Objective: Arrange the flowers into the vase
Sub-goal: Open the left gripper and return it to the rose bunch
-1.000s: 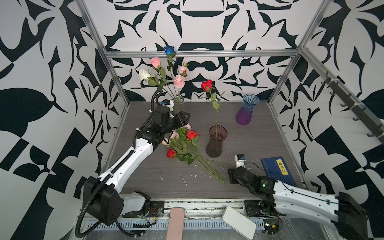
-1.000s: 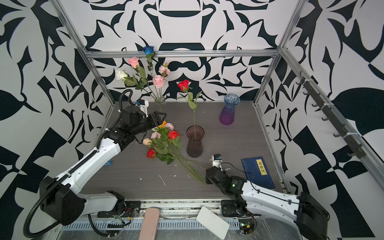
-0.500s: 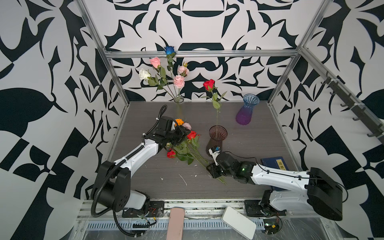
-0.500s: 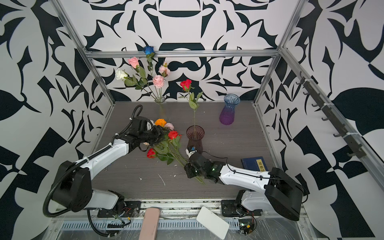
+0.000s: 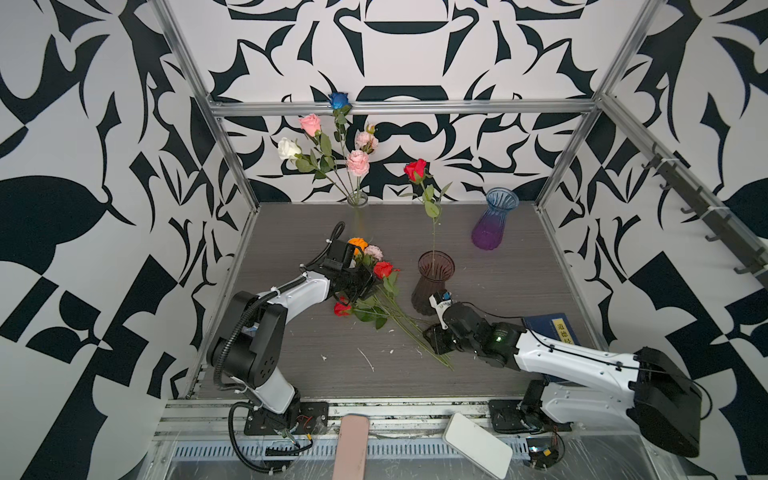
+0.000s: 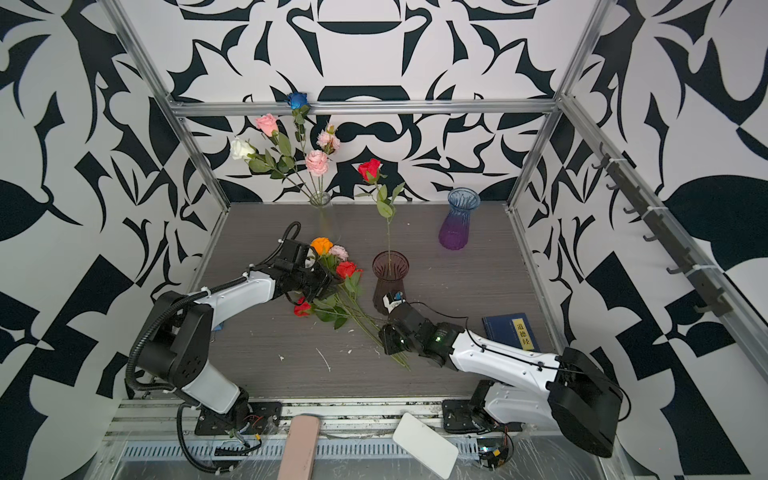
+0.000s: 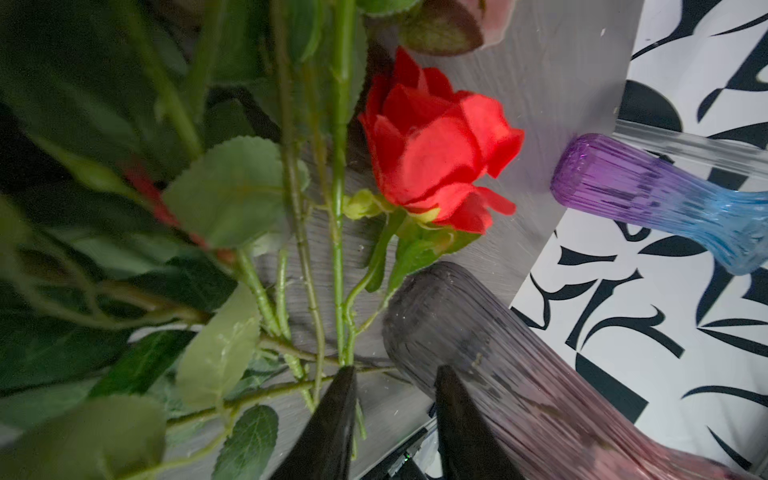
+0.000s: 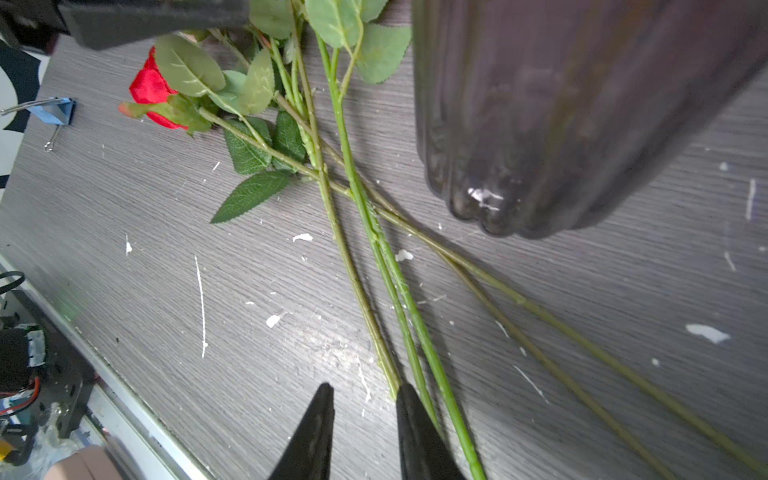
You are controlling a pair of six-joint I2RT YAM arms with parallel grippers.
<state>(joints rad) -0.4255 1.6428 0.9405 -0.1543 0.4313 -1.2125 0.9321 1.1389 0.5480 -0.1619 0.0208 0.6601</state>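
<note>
Jaws on the left gripper (image 7: 397, 374) stand slightly apart, with rose stems, the foot of a smoky vase and the grey wood-grain worktop (image 5: 519, 286) showing between them. They sit low over the leafy upper part of the loose artificial roses (image 5: 376, 309), probably to pinch 1 stem near its head. These long green-stemmed flowers lie fanned on the worktop, heads left and stem ends right, just beside the smoky dark ribbed glass vase (image 5: 432, 286), which already holds 1 upright red rose (image 5: 415, 169). In front of that vase's foot, the right gripper (image 8: 363, 390) keeps its jaws narrowly apart and empty beside the cut stem ends (image 8: 390, 374), seemingly ready to steady or lift that end.
</note>
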